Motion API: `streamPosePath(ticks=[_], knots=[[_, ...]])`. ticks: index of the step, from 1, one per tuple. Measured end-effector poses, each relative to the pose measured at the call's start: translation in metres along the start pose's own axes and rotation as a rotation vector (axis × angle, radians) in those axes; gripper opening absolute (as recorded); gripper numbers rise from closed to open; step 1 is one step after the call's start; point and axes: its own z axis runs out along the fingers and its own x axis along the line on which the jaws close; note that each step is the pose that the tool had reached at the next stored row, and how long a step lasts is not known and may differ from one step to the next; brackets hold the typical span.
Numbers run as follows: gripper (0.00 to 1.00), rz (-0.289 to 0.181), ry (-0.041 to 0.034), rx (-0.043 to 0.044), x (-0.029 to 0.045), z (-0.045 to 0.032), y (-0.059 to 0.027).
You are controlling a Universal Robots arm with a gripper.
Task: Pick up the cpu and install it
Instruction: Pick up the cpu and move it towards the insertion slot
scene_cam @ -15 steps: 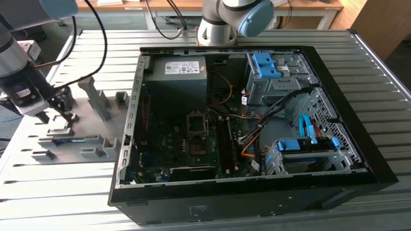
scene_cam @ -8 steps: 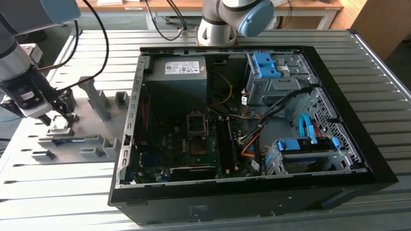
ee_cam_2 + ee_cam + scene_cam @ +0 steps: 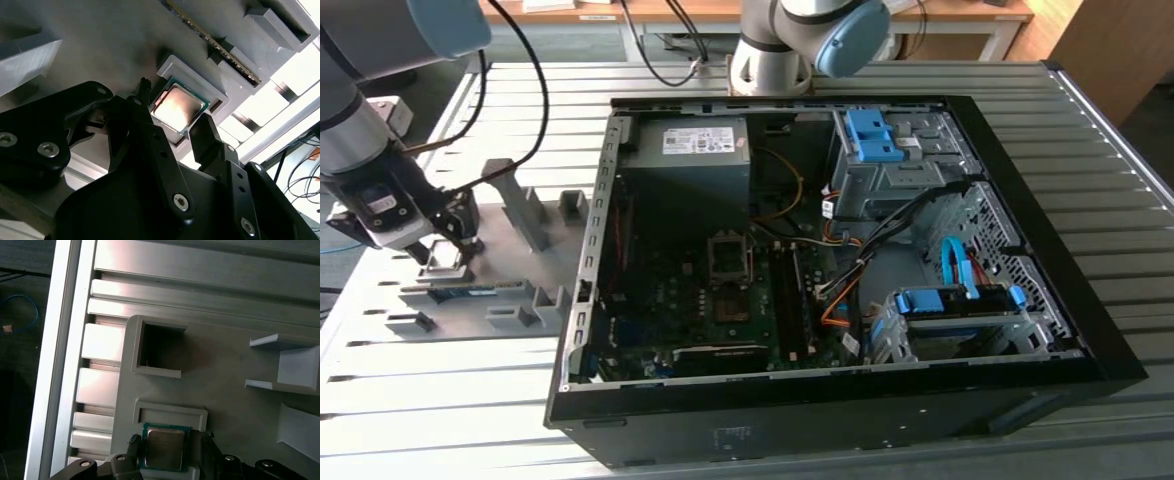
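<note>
At the exterior view's left: gripper (image 3: 447, 248) sits low over the grey fixture tray (image 3: 520, 270) on the slatted metal desk (image 3: 454, 400).
cpu (image 3: 179, 107): lies flat in a square recess of the tray, metal face up, green rim showing; seen in both wrist views.
Jaws: spread to straddle the cpu, one finger (image 3: 145, 130) close beside each of two opposite edges.
Memory stick (image 3: 220, 50): long, narrow, in a slot of the same tray, near the cpu.
Computer case (image 3: 1041, 330): open, well apart toward the exterior view's right; socket frame (image 3: 727, 255) on its board.
</note>
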Motion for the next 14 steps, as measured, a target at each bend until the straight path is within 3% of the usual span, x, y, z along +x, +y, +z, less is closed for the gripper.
streamPosePath(ticks=[14], knots=[[0.59, 0.000, -0.0003, 0.0010, 0.0019, 0.0026, 0.0042]])
